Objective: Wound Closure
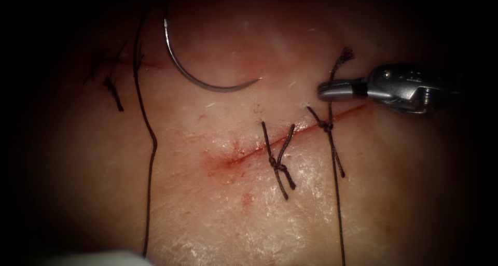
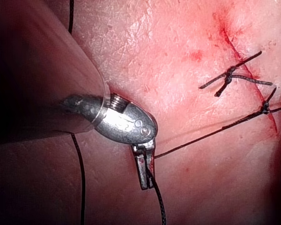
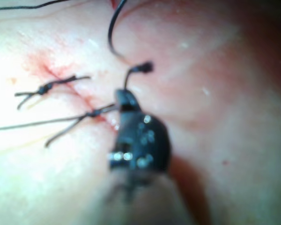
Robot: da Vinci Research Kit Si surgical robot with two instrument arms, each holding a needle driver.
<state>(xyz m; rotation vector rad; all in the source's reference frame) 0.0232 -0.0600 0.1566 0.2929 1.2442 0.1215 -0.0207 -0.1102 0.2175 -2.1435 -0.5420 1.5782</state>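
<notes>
1. Two tools are yours to account for, working over the tissue (image 1: 218, 214), whose cut (image 1: 290, 136) runs as a slanted red line from lower left up toward the right, with red fluid (image 1: 223, 162) pooled at its left end.
2. Your right tool (image 1: 332, 89) comes in from the right, just on the far side of the cut's right end. Its jaws are closed on the thread (image 1: 334, 71), a short way below that strand's frayed tip.
3. Your left tool (image 2: 144, 168) shows in the left wrist view with its jaws pinched together on the thread's long end, which runs taut from there to the knot (image 2: 264, 108) on the cut.
4. Your needle (image 1: 202, 74) lies free on the tissue on the far side, left of the cut's middle. Neither tool holds it, and it is not in the tissue. Its point faces right.
5. From the needle's blunt end, a long strand (image 1: 150, 157) trails toward you along the left side, passing under your left tool's shaft.
6. Two tied stitches sit on the cut: one near the middle (image 1: 277, 162) and one near the right end (image 1: 327, 126). Their cut ends stick out to both sides, close beside the strand you hold.
7. Far left, dark thread ends (image 1: 111, 89) lie on the tissue in shadow.
</notes>
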